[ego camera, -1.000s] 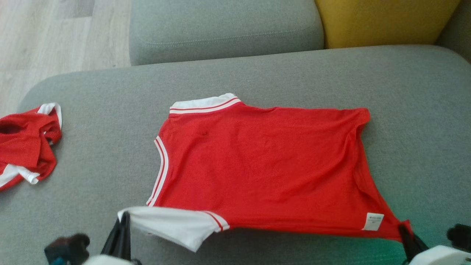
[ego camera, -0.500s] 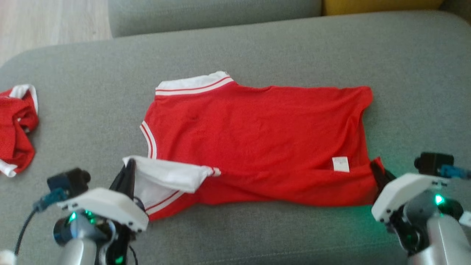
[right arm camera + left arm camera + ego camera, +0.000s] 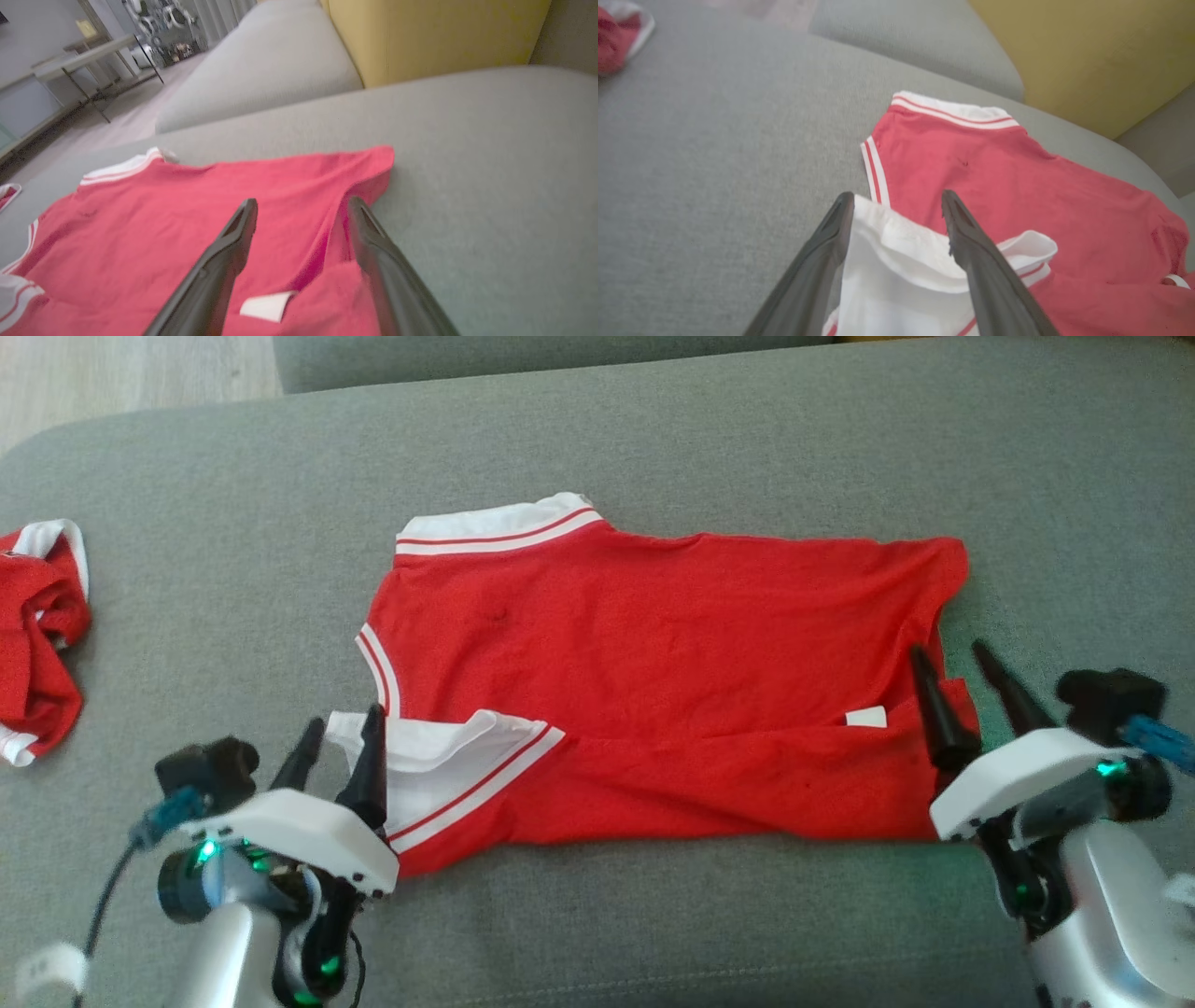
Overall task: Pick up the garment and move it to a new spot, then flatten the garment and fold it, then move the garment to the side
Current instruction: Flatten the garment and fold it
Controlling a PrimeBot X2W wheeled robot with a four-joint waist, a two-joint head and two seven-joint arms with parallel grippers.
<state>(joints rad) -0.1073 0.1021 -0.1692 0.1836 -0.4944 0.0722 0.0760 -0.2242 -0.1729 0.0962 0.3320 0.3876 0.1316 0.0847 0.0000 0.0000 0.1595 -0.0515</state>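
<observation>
Head overhead, wrists low, close — garment [image 3: 653,691] apparently shared

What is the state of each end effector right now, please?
Left end effector: open, holding nothing, astride the white sleeve.
Right end effector: open, holding nothing, over the garment corner.

seat: a wide grey fabric sofa seat [image 3: 653,429] is seen across the foreground | back: a grey back cushion [image 3: 271,60] is set beside a yellow cushion [image 3: 434,32] | floor: pale wood floor [image 3: 131,369] is shown past the sofa's left end | far room: a blurred table [image 3: 79,58] on thin dark legs is made out; soft, even light is cast
</observation>
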